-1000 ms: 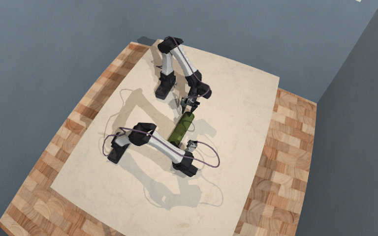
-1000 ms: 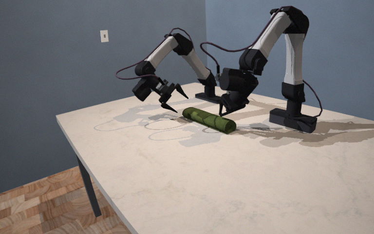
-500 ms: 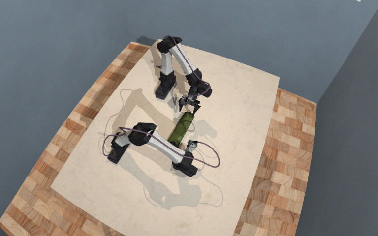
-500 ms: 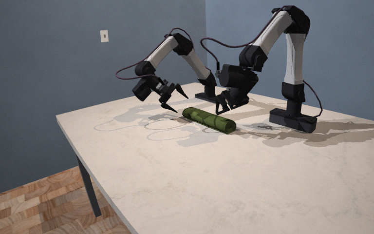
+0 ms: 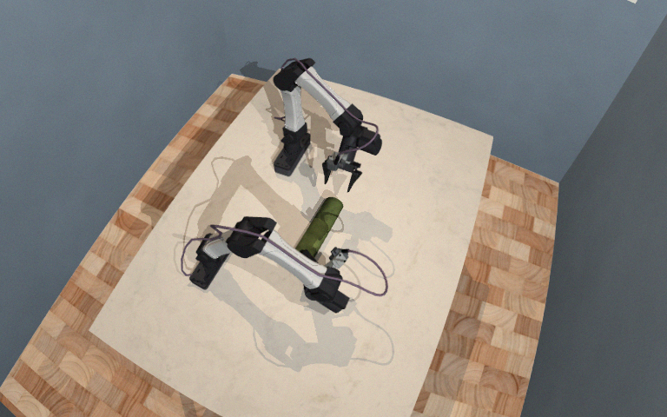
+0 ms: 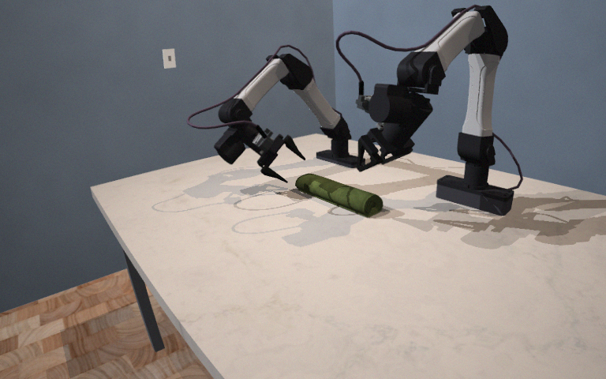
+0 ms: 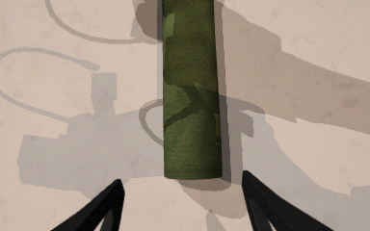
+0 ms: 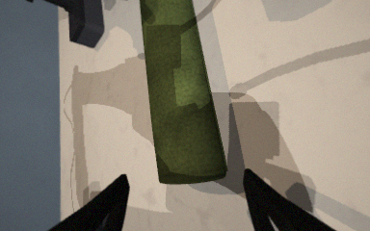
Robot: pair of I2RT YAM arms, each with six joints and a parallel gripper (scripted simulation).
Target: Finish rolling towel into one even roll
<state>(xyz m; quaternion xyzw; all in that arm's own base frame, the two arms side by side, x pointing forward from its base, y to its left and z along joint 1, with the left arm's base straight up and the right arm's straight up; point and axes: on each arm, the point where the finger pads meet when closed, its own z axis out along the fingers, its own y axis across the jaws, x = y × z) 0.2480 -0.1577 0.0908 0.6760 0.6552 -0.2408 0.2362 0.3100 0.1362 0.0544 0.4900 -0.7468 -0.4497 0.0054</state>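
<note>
The towel (image 5: 321,226) (image 6: 338,194) (image 7: 193,125) (image 8: 183,106), a roll probably light, soft and easily flattened, lies well inside the counter's (image 5: 442,206) (image 6: 267,290) (image 7: 337,29) (image 8: 111,125) corners, roughly parallel to its arm-side edge; best gripped lightly near both ends. Left pincer (image 5: 336,187) (image 6: 372,166) (image 7: 182,176) and right pincer (image 5: 308,255) (image 6: 295,170) (image 8: 185,177), both wide and unladen, flank opposite ends.

Green towel (image 7: 193,96) rolled straight on pale table (image 7: 318,29), open left tool (image 7: 183,178) near its end

A plain room with a wall switch (image 6: 169,58).
</note>
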